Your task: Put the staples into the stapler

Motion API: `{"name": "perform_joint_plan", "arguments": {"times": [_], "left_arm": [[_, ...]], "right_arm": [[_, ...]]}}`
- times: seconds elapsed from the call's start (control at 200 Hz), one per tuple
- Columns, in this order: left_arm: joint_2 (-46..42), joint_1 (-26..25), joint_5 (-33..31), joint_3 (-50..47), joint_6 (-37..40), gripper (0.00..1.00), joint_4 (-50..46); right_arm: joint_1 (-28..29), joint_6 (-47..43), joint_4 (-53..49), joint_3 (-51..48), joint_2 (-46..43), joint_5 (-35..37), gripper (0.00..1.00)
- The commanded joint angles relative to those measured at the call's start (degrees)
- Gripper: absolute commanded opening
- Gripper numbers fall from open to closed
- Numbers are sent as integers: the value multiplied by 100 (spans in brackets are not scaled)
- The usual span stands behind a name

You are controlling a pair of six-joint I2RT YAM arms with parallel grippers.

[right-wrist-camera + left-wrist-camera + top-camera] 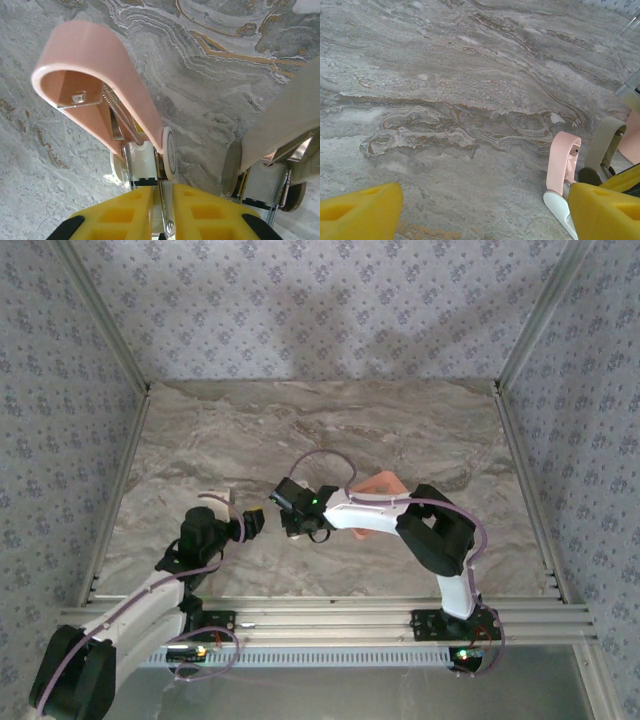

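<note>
1. Firstly, we find the right tool [162, 200] clamped on the rear of the pink stapler [142, 162]. Its yellow fingers are pressed close with the metal rail between them. We judge that this grip steadies the body for loading.
2. Just beyond those fingers the lid [90, 50] is swung up and away, and the spring [122, 117] is stretched beneath it. That leaves the magazine open for a strip to go in.
3. To one side stands a beige stapler [285, 115] with its lid also raised, near the pink one but apart from it.
4. The left tool [485, 195] hovers low over the worktop [470, 75] with its fingers spread wide and nothing between them. One finger is just beside the two staplers. We take this tool to be the one free to fetch a strip.
5. The staples are too small for us to make out. The pink tray [380, 483] lies beyond the right arm, partly hidden by it, and we would expect them there.
6. We see no strip in the open magazine, so we judge the loading not yet done.
</note>
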Motion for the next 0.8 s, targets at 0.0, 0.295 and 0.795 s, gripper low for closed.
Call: {"name": "perform_joint_plan", "arguments": {"times": [0.0,0.295,0.795], "left_arm": [[-122,49,90,-98,70,86,122],[-127,50,91,-100,77,86,133],[106,48,332,177,93,86,100]], "right_arm": [[-6,88,-194,-8,112,-8,17],[9,135,-175,-47,96,53,16],[36,-29,489,-459,-504,401,23]]}}
